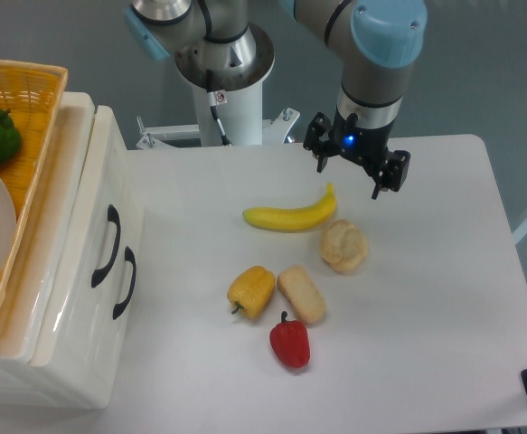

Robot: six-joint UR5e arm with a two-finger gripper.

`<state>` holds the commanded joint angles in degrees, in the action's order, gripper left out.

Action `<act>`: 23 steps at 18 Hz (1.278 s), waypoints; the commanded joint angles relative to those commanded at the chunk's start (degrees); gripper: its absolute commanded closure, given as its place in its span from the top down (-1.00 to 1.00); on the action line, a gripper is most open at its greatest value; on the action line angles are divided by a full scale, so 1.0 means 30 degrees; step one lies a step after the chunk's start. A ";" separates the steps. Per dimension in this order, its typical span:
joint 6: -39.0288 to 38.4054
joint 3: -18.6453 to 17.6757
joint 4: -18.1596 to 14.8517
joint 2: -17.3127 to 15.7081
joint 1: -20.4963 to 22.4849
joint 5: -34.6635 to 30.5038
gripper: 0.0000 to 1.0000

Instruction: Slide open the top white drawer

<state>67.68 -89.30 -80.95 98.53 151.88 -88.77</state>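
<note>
Gripper [353,176] is hovering spread and empty above the banana [290,215] — approach is pending, needing travel toward the top white drawer [87,226] handle.

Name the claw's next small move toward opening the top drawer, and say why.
Probably travel left across the table toward the top white drawer's black handle. The claw hangs open above the banana, far from the cabinet, and the drawer looks shut, its handle untouched.

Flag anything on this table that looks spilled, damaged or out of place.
Nothing stands out. The banana, bread roll, two peppers and small loaf lie loose but intact on the table. Both drawers of the cabinet look shut, and the gripper hangs empty.
</note>
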 joint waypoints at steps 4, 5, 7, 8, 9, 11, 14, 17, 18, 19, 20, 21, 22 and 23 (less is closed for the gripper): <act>0.0000 -0.0439 0.0029 -0.0029 0.0029 -0.0029 1.00; -0.0029 -0.0469 0.0029 -0.0029 0.0058 0.0000 1.00; -0.0175 -0.0469 0.0000 -0.0087 0.0088 0.0030 1.00; -0.0524 -0.0498 0.0000 -0.0117 0.0088 0.0058 1.00; -0.1137 -0.0499 0.0029 -0.0146 0.0059 0.0175 1.00; -0.2601 -0.0499 0.0291 -0.0146 0.0059 0.1137 1.00; -0.3748 -0.0499 0.0528 -0.0205 0.0030 0.1874 1.00; -0.4711 -0.0499 0.0440 -0.0205 -0.0058 0.1584 1.00; -0.5529 -0.0441 0.0497 -0.0205 -0.0262 0.1495 1.00; -0.6552 -0.0353 0.0527 -0.0147 -0.0525 0.1465 1.00; -0.7665 -0.0265 0.0527 -0.0059 -0.0846 0.1494 1.00; -0.8720 -0.0206 0.0585 0.0028 -0.1111 0.1523 1.00; -0.9775 -0.0090 0.0557 0.0203 -0.1403 0.1552 1.00; -1.0684 0.0086 0.0557 0.0350 -0.1725 0.1582 1.00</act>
<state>35.62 -89.04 -79.28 99.58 146.70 -84.02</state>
